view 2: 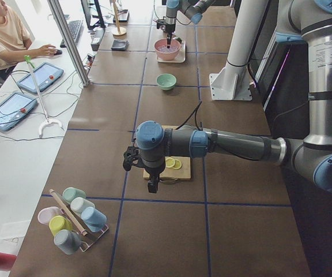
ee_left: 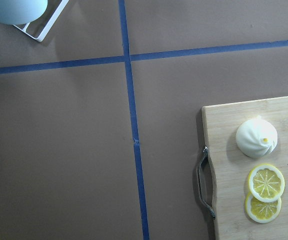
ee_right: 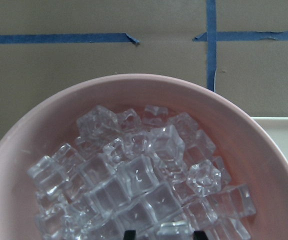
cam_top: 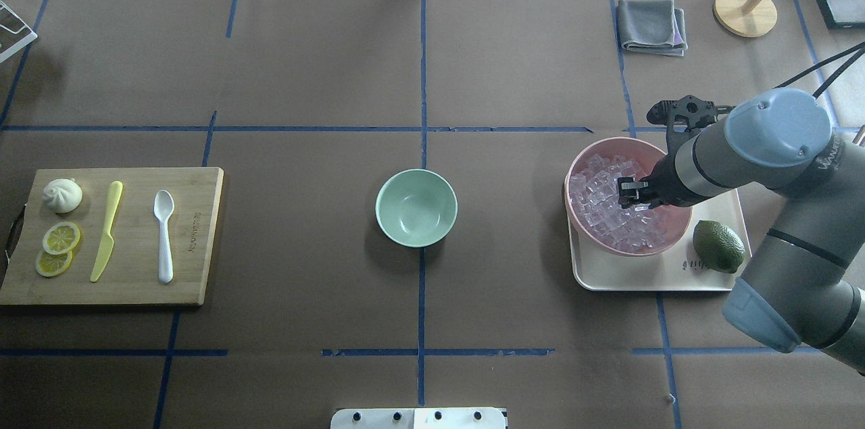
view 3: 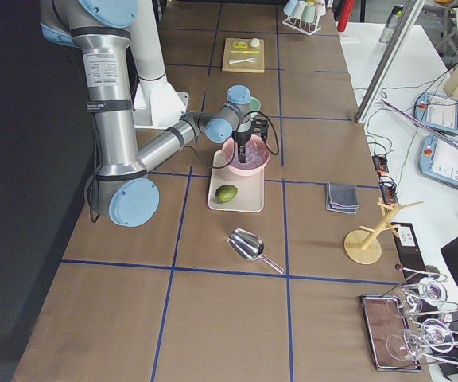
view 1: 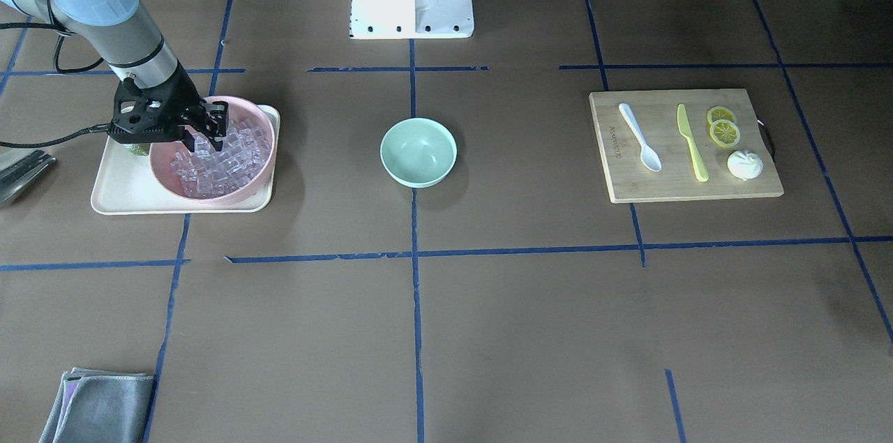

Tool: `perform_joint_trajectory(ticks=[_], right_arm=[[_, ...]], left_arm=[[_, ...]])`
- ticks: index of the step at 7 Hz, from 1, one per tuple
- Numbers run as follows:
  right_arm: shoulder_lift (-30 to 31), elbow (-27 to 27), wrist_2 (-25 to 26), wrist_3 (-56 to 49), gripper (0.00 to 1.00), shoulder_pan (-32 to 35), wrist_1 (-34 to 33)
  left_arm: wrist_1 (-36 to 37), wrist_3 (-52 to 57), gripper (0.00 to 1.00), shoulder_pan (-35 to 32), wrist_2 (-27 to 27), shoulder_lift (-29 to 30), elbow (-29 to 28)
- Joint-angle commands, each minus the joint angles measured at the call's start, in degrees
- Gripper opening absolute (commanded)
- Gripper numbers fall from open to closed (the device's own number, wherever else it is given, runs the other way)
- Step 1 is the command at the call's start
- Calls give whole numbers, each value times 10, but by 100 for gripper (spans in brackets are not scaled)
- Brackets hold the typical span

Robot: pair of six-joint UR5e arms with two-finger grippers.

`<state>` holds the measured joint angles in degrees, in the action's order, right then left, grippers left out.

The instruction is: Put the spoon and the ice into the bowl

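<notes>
The white spoon [view 1: 639, 136] lies on a wooden cutting board [view 1: 670, 188], also in the overhead view [cam_top: 163, 233]. The mint-green bowl [view 1: 418, 152] stands empty at the table's middle [cam_top: 416, 207]. The ice [view 1: 223, 160] is a heap of clear cubes in a pink bowl [view 1: 209, 195]. My right gripper [view 1: 206, 137] is lowered into the ice [ee_right: 134, 180], its fingers apart with a cube between the tips. My left gripper [view 2: 153, 186] hangs over the cutting board's outer end; I cannot tell whether it is open or shut.
The pink bowl [cam_top: 608, 143] sits on a cream tray [cam_top: 642, 277] with a lime [cam_top: 718, 246]. A yellow-green knife [cam_top: 107, 232], lemon slices [ee_left: 265, 184] and a white bun [ee_left: 256, 138] share the board. A grey cloth [cam_top: 652, 25] and a metal scoop [view 3: 249, 243] lie nearby.
</notes>
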<state>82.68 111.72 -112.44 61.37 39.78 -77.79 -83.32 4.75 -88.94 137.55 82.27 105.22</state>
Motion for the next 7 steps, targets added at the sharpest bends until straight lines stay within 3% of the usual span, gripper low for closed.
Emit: perform_joint_trajectory(ticks=[1, 2, 5, 6, 7], right_arm=[[-1, -2, 8, -5, 6, 0, 0], [-8, 4, 8, -3, 0, 1, 0], [-32, 22, 7, 3, 0, 4, -23], [-53, 20, 7, 17, 0, 1, -26], [-96, 17, 6, 96, 0, -18, -27]], left_arm=[[-1, 1, 100, 0, 0, 0, 1], [-1, 0, 100, 0, 0, 0, 1], [-11, 0, 100, 1, 1, 0, 3], [-11, 0, 100, 3, 14, 0, 4], [-20, -2, 100, 10, 51, 1, 4]])
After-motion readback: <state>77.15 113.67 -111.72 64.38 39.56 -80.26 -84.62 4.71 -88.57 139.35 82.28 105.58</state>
